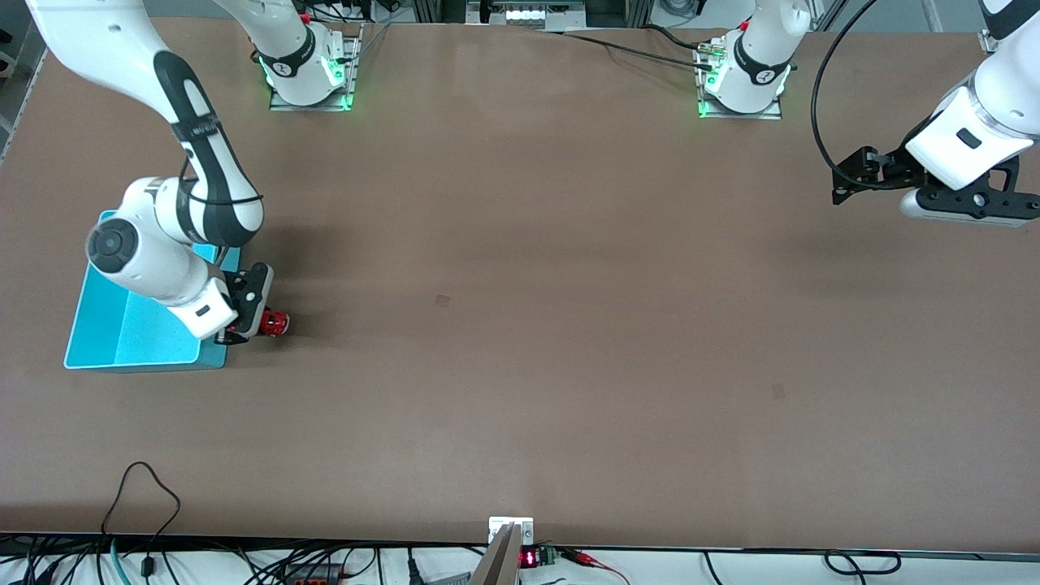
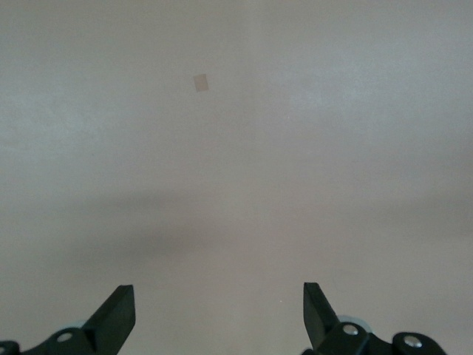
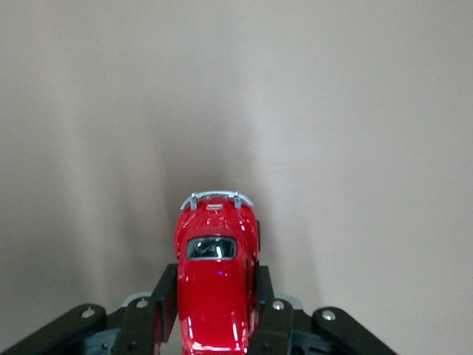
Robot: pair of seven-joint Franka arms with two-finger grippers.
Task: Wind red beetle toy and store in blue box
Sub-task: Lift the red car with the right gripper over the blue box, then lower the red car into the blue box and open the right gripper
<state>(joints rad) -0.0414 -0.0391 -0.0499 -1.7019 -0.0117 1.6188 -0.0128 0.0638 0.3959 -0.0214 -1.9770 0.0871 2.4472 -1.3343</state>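
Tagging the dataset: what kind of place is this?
Likely a robotics lab bench: two arms bolted to one bare brown table, cables along its edge, and only a red beetle toy and blue box as props.

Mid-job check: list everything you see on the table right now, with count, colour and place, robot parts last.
red beetle toy: one, glossy red with silver trim and dark windows, held above the table beside the blue box at the right arm's end.
blue box: one, light blue, open top, at the right arm's end of the table, partly covered by the right arm.
table: one, brown, with a small tape mark on it.
right end effector: one, black, shut on the red beetle toy's sides, raised above the table beside the blue box.
left end effector: one, black, open, holding nothing, waiting above bare table at the left arm's end.
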